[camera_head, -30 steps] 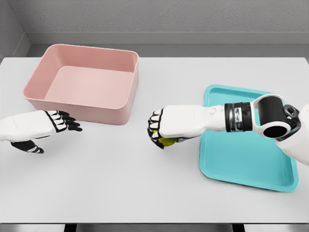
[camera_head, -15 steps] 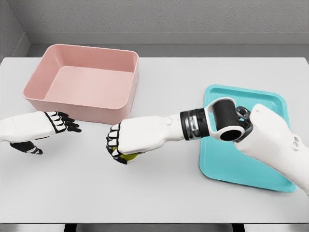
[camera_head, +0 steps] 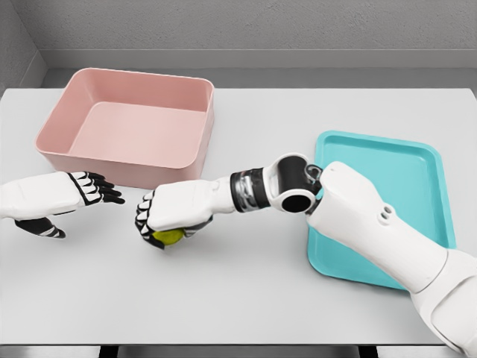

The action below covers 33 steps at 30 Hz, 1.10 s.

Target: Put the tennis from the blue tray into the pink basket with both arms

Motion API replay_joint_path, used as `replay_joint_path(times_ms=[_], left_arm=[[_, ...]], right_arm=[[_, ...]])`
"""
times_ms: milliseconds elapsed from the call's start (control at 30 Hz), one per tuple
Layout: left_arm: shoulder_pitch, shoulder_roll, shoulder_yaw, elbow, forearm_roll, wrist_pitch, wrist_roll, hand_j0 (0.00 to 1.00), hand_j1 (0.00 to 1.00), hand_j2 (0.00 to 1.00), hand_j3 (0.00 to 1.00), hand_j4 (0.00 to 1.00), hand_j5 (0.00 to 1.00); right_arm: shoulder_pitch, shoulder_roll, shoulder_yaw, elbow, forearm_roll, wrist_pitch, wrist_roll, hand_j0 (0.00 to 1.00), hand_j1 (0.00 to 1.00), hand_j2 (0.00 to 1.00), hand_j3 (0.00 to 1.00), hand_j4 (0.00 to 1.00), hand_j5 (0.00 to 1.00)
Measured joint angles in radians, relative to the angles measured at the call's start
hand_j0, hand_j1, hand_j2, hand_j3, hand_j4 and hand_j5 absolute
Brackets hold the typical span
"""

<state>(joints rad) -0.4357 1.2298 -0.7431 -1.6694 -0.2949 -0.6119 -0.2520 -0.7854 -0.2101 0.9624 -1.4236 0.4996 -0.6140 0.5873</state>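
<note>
Pink basket [camera_head: 127,130] & blue tray [camera_head: 417,164] hold nothing; right hand [camera_head: 165,216] grips tennis ball [camera_head: 168,237].

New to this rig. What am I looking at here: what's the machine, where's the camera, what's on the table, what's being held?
It is a simulator render, seen from a camera on a humanoid robot's head, looking down at a white table. The two white arms are the robot's own, each ending in a five-finger hand. The right hand reaches across the middle of the table and is closed on a yellow-green tennis ball. The left hand hovers at the left edge with its fingers open, holding nothing, close to the ball. On the table stand a pink basket at the upper left and a blue tray at the right. Neither holds anything visible.
</note>
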Motion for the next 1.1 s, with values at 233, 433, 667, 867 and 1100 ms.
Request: replay_joint_path(times_ms=[233, 433, 667, 867, 1100], left_arm=[[0.0, 0.0, 0.0, 0.006, 0.0, 0.0, 0.0, 1.0, 1.0, 1.0, 1.0, 1.0, 1.0], [0.0, -0.001, 0.0, 0.008, 0.0, 0.0, 0.0, 1.0, 1.0, 1.0, 1.0, 1.0, 1.0], [0.0, -0.001, 0.0, 0.009, -0.001, 0.0, 0.0, 1.0, 1.0, 1.0, 1.0, 1.0, 1.0], [0.0, -0.001, 0.0, 0.013, 0.0, 0.0, 0.0, 1.0, 1.0, 1.0, 1.0, 1.0, 1.0], [0.002, -0.001, 0.0, 0.014, 0.0, 0.0, 0.0, 1.0, 1.0, 1.0, 1.0, 1.0, 1.0]], right_arm=[[-0.015, 0.049, 0.018, 0.061, 0.019, 0.0, -0.001, 0.31, 0.31, 0.31, 0.31, 0.31, 0.31], [-0.018, 0.072, 0.049, 0.063, 0.024, 0.0, -0.001, 0.32, 0.32, 0.32, 0.32, 0.32, 0.32], [-0.02, 0.072, 0.054, 0.099, 0.032, 0.0, -0.003, 0.33, 0.33, 0.33, 0.33, 0.33, 0.33], [-0.02, 0.07, 0.053, 0.117, 0.034, 0.0, -0.003, 0.5, 0.5, 0.5, 0.5, 0.5, 0.5], [-0.02, 0.074, 0.054, 0.117, 0.034, 0.0, -0.004, 0.99, 0.99, 0.99, 0.99, 0.99, 0.99]])
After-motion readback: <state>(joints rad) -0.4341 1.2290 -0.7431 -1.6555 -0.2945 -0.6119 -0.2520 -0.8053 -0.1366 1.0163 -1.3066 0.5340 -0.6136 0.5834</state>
